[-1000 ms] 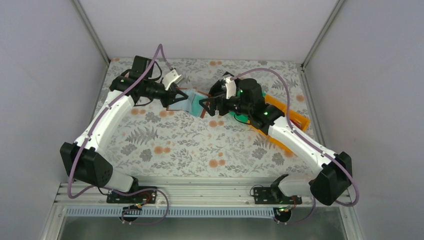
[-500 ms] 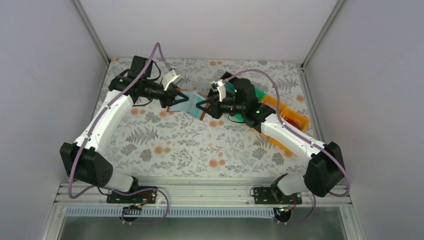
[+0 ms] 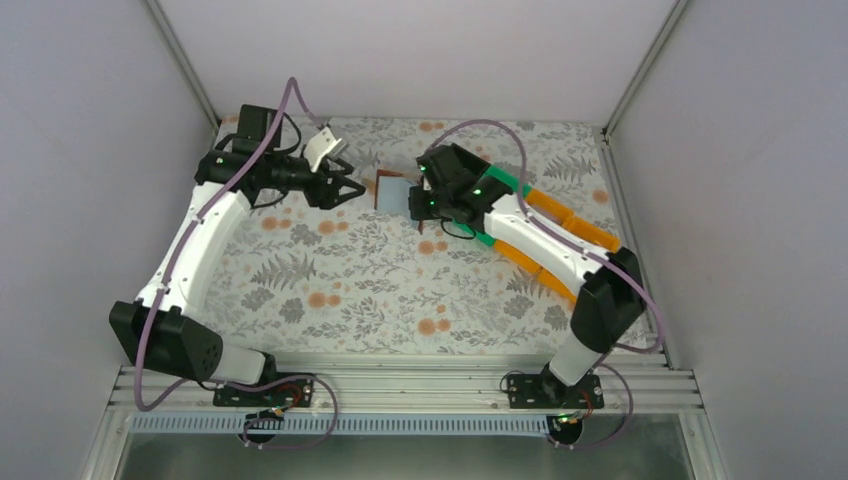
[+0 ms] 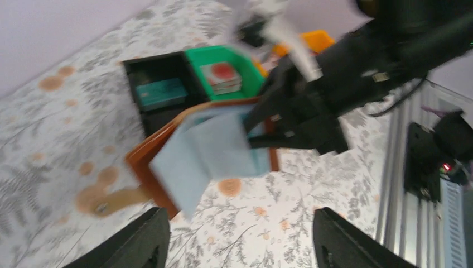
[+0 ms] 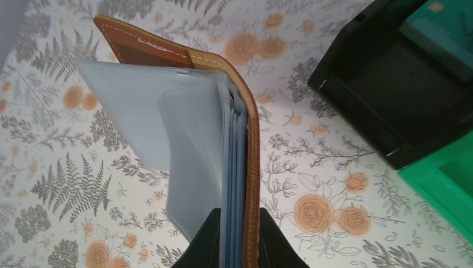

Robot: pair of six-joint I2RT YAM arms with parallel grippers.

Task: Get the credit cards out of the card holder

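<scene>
My right pincer is clamped tight on the lower edge of the card holder (brown outside, pale blue-grey within). It holds the holder on edge over the flowered table, leaves fanned open. My left pincer stands wide, gripping nothing, just short of the holder. Beyond, a teal card lies in the black bin, and red-marked cards lie in the green bin.

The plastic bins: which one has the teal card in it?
The black bin holds the teal card; the green bin beside it holds a card with a red spot, and the orange bin hides its contents.
</scene>
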